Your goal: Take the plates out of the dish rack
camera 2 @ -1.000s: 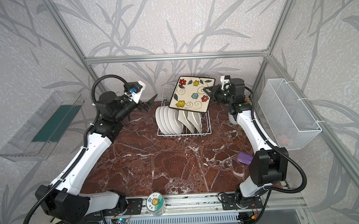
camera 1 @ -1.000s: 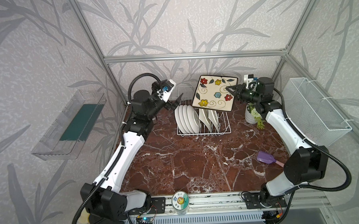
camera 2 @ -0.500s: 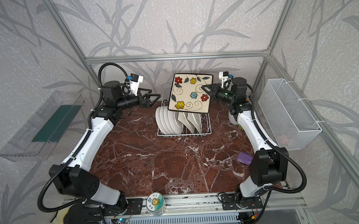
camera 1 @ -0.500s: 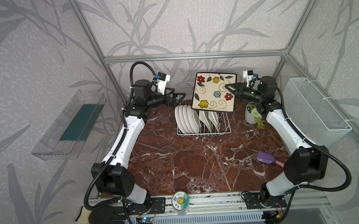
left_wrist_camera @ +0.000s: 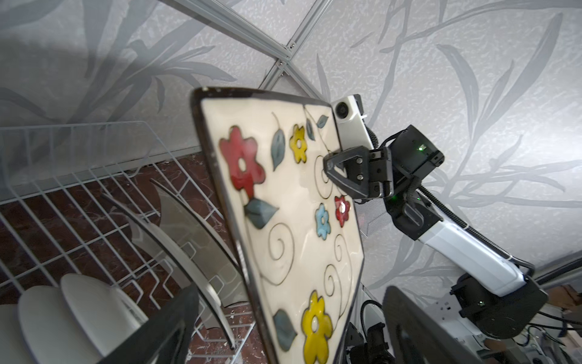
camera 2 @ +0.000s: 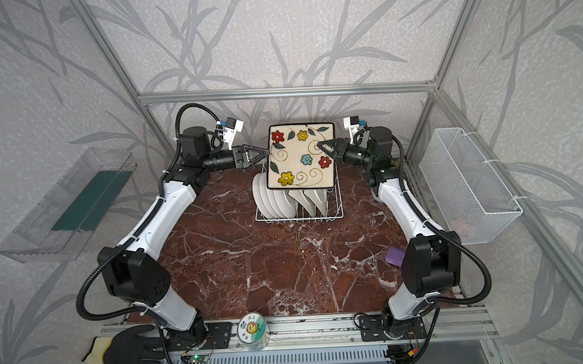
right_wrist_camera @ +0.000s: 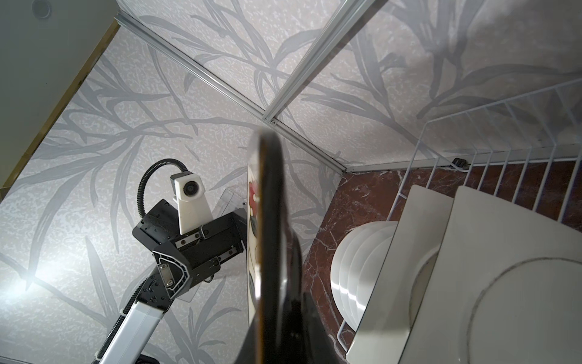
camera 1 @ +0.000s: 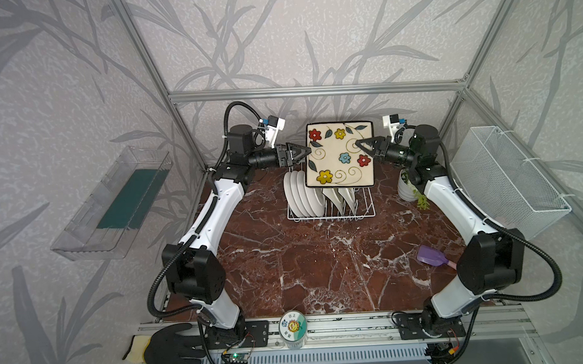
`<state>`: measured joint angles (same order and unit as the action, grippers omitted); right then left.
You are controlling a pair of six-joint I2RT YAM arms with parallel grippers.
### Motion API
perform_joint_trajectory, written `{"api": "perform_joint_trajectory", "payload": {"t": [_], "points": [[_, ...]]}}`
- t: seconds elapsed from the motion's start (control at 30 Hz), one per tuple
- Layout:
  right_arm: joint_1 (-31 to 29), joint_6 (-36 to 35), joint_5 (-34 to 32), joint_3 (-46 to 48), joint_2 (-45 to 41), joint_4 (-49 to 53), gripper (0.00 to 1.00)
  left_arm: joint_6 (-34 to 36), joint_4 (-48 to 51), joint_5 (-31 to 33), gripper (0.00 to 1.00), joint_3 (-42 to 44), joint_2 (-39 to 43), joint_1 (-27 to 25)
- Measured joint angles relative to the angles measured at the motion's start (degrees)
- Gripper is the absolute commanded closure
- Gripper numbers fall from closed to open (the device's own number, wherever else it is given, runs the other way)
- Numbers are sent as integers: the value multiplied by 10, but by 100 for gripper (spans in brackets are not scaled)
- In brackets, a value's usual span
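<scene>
Left of centre in a top view, the left gripper (camera 1: pixel 305 150) has its jaws apart at the left edge of the floral square plate (camera 1: pixel 340 160). The plate is held up above the dish rack (camera 1: pixel 332 217) at upper centre. The right gripper (camera 1: pixel 360 142) is clamped on the plate's right edge. The left jaws should seat well over the rim and close firmly before the right releases, since glazed ceramic probably slips and the round white plates (camera 1: pixel 297 196) stand below.
</scene>
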<state>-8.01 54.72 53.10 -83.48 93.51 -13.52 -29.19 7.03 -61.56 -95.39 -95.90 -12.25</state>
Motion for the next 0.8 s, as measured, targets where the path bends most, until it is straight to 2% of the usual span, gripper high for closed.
{"api": "perform_joint_trajectory", "payload": {"t": [0.2,0.33,0.8], "points": [[-12,-2,7,0,5,-8,100,10,40,-2,8,-35,-26,-20],[-18,1,14,0,10,-30,100,37,87,-1,12,-56,-42,-32],[-21,14,26,0,17,-72,100,68,129,-1,49,-59,-46,-49]]}}
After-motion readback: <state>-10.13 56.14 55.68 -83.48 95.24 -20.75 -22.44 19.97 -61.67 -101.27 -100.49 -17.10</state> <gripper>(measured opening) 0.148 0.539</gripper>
